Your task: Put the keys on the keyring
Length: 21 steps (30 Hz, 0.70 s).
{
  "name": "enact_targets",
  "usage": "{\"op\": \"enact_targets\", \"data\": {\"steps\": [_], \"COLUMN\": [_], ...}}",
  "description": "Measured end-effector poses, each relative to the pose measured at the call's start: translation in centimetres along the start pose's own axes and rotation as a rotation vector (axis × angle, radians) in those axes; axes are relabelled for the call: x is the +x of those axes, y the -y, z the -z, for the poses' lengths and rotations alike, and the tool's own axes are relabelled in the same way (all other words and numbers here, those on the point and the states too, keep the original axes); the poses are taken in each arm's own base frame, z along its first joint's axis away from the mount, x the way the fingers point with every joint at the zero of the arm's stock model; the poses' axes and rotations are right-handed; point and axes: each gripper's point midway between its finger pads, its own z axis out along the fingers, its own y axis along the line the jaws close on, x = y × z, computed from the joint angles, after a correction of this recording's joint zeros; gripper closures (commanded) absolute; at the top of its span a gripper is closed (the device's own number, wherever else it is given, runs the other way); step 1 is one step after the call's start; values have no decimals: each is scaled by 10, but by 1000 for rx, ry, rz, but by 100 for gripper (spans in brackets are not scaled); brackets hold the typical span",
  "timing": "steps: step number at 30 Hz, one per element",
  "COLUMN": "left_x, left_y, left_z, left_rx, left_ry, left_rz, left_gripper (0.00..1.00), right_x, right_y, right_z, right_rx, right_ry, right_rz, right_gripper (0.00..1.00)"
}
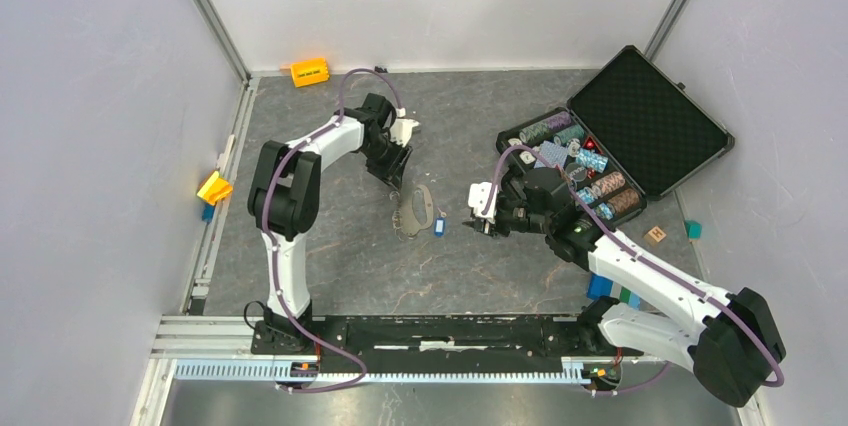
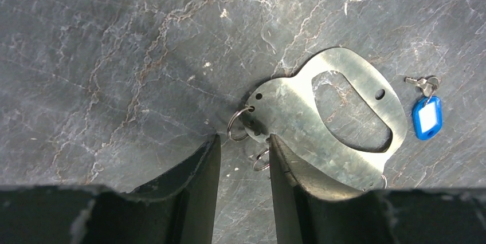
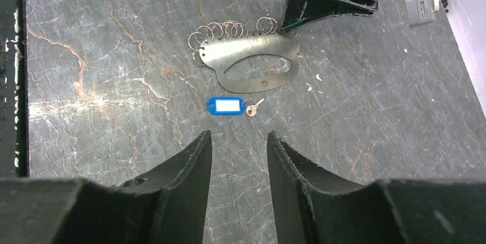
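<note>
Left jaws slightly parted, empty, tips at ringed end of metal plate (image 2: 286, 112) flat on bench (image 2: 114, 55). Right jaws parted, empty; blue-tagged key (image 3: 232, 106) straight ahead, beside plate, not touching.

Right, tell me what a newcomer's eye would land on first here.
The shiny metal plate fringed with rings lies mid-table, a blue-tagged key just beside it. The left fingers stand open at the plate's ringed end. At the right rear, an open black case full of poker chips draws the eye.
</note>
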Motion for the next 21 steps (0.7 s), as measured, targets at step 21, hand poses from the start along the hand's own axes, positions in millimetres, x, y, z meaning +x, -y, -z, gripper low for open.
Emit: {"op": "enact_targets", "data": {"steps": [21], "left_x": [-6], "left_y": [0], "left_z": [-2], "left_rx": [107], "left_ry": [9], "left_rz": [79], "left_gripper": [75], "right_x": [4], "right_y": [0], "right_z": [1], "right_rx": [1], "right_ry": [-4], "right_rz": [-7], "right_gripper": [55]}}
